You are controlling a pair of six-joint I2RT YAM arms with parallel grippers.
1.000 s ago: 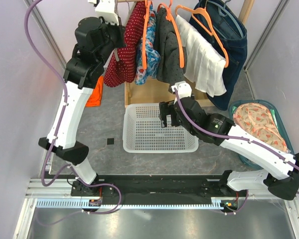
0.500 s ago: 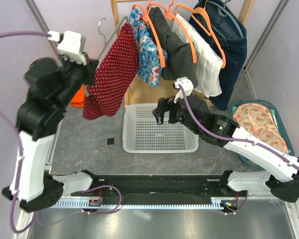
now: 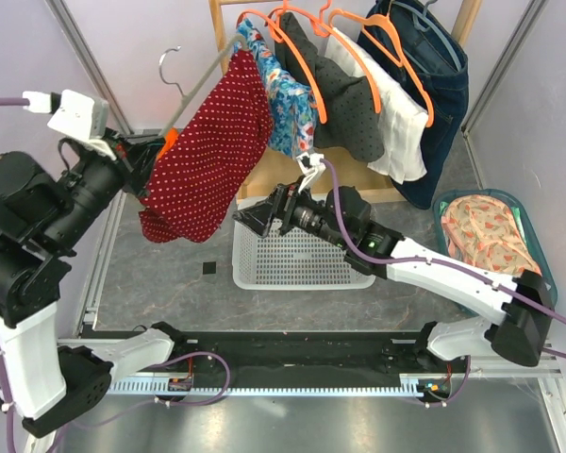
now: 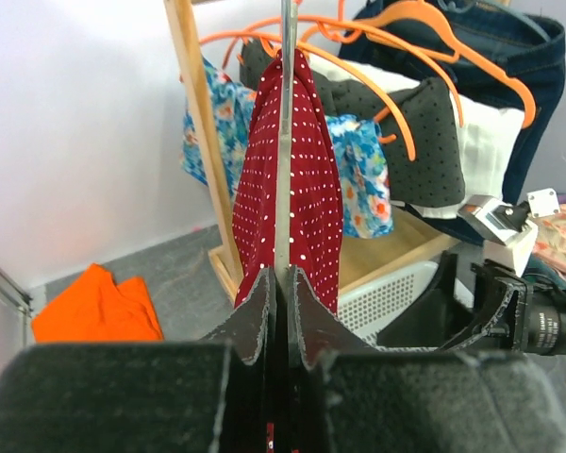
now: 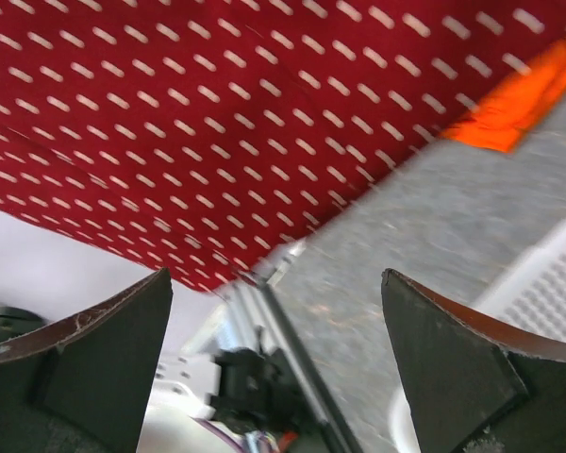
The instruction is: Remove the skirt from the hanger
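Left gripper (image 4: 283,276) clenched on the grey hanger (image 3: 200,85). I see the red dotted skirt (image 3: 208,151) draped over it, hanging just ahead of the fingers. Right gripper (image 3: 255,215) spread wide, the skirt's lower edge close in front of it. White basket (image 3: 264,272) beneath its wrist.

A robotics lab cell: plain panel walls (image 3: 123,38), an aluminium rail (image 3: 302,386), 2 bolted-down arms (image 3: 434,269) (plus a wooden clothes rack (image 4: 196,123)).

Skirt (image 3: 203,160) left of rack (image 3: 468,21) (basket (image 3: 297,266) before it).
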